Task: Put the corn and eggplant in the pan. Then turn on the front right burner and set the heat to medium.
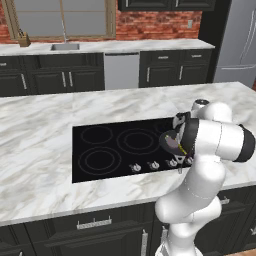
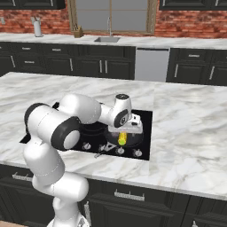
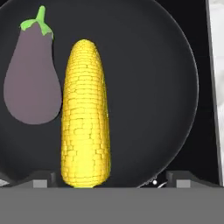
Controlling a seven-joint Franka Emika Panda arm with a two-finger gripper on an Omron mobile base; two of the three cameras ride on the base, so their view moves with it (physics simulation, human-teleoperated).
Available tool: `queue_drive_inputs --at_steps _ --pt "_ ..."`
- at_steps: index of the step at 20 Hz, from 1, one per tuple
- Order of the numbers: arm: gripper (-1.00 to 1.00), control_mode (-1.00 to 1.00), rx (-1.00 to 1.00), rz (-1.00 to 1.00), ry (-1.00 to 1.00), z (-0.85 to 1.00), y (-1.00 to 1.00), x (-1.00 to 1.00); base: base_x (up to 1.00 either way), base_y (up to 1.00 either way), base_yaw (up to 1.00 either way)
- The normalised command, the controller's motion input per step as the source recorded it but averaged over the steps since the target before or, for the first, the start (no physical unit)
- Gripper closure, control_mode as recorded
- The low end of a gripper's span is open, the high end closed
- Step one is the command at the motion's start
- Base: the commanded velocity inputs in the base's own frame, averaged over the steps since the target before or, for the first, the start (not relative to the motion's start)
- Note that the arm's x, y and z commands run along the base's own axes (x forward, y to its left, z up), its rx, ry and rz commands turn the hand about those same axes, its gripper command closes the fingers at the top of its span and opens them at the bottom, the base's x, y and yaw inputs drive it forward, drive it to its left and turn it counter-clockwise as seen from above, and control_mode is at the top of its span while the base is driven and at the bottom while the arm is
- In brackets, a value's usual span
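Low in the hand view, the gripper [image 3: 109, 178] hangs just above the pan [image 3: 148, 65], its two dark fingertips [image 3: 41, 180] spread wide apart at the bottom edge, one on either side of the near end of the corn [image 3: 85, 118]; nothing is pinched between them, though I cannot tell whether they touch the cob; the corn lies lengthwise at centre frame on the dark pan floor, and the eggplant [image 3: 31, 78] lies just beside it at upper left, green cap toward the top; both vegetables already rest inside the pan. At right of centre in the right base view, the pan [image 2: 135, 137] sits on the cooktop [image 2: 144, 119] with the knobs [image 2: 120, 151] lined below it. Judging by looks, the corn is light, stiff and round, apt to roll; the eggplant is smooth and likely slippery, best taken across its belly.
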Motion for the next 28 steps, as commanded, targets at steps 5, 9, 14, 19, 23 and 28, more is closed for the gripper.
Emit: queue_drive_inputs --at_steps 5,9,14,19,23,28 --pt "-1.0 -1.0 0.0 -0.03 0.0 0.0 -0.61 -0.07 0.0 0.0 0.0" --pt "-1.0 -1.0 0.0 0.0 0.0 0.0 -0.09 -0.28 0.0 0.0 0.0" --pt "-1.0 -1.0 0.0 0.0 0.0 0.0 -0.01 -0.27 0.0 0.0 0.0" --pt "-1.0 -1.0 0.0 0.0 0.0 -0.03 -0.13 -0.16 0.0 0.0 0.0" --pt "-1.0 -1.0 0.0 0.0 0.0 -0.06 -0.19 -0.17 0.0 0.0 0.0" --pt "-1.0 -1.0 0.0 0.0 0.0 -0.05 -0.09 -0.14 0.0 0.0 0.0"
